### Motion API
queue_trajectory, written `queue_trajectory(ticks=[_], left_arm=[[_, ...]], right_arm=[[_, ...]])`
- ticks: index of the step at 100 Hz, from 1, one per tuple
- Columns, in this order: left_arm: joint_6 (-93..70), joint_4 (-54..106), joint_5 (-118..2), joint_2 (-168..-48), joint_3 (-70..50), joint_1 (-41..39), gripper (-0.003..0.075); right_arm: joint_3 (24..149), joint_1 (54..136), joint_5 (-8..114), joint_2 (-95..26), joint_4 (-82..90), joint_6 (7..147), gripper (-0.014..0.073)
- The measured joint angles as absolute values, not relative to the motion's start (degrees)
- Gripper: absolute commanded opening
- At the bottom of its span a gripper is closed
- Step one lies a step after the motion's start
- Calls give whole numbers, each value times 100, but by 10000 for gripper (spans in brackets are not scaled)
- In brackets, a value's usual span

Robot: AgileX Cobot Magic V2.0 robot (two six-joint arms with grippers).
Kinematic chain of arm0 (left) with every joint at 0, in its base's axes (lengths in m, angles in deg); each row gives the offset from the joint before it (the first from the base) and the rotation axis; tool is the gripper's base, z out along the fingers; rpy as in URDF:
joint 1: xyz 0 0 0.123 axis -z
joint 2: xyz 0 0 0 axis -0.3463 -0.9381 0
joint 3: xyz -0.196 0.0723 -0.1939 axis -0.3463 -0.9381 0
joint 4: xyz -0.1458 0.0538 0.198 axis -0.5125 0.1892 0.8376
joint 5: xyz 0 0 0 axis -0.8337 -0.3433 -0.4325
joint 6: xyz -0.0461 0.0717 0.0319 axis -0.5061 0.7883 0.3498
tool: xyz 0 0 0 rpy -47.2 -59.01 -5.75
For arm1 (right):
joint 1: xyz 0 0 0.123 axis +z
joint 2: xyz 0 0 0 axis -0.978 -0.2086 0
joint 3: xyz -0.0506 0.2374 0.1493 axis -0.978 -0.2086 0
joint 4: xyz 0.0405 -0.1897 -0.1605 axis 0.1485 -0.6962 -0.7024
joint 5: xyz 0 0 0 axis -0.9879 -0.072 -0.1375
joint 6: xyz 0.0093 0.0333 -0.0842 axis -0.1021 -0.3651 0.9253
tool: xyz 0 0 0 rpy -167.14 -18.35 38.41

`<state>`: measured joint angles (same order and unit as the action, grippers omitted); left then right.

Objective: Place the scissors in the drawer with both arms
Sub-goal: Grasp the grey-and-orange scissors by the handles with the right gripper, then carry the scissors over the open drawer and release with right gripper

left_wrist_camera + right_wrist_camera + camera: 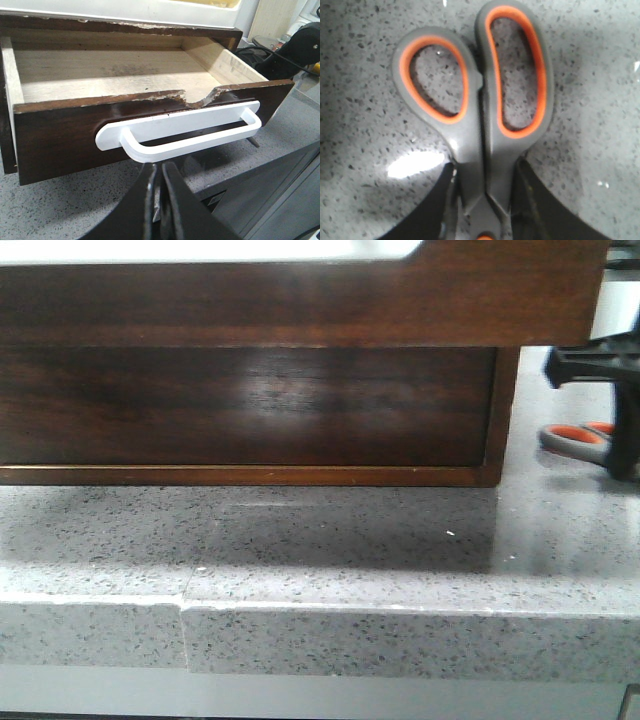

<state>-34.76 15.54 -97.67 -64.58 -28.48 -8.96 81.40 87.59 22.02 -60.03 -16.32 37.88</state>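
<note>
The scissors [475, 100], grey with orange-lined loops, lie flat on the speckled countertop. My right gripper [484, 167] is shut on their neck just below the loops, one black finger on each side. In the front view the scissors [575, 438] lie at the far right beside the right gripper [622, 445]. The drawer [60, 135] is pulled open, and the part of its inside that shows is empty. It has a white handle [190, 132]. My left gripper [159, 169] is shut and empty just below that handle, not holding it. The glossy back of the drawer's casing [250, 405] fills the upper half of the front view.
The wooden casing [505, 410] with a thin gold line frames the drawer. The grey speckled countertop [350, 530] has a front edge close by [300, 610]. A white object sits on top of the casing [150, 10]. Part of the other arm [295, 47] shows beyond the drawer.
</note>
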Motion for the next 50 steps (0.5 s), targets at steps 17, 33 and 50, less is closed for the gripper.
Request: queue_trajectory(ticks=[17,33,50], left_arm=[[-3297,1554,-9805,-6458,-2848,-896,-20],[-3085,1554,-9805,-6458,-2848,-896,-20],[-3032,1554,-9805,-6458,-2848,-896,-20]], right_arm=[[8130,8759,1869,-4895,-1598,3788,-67],[8689,8774,1750,-3688,-1609,4023,-67],[9703,9176,1680,-3029,-1608,4749,-67]])
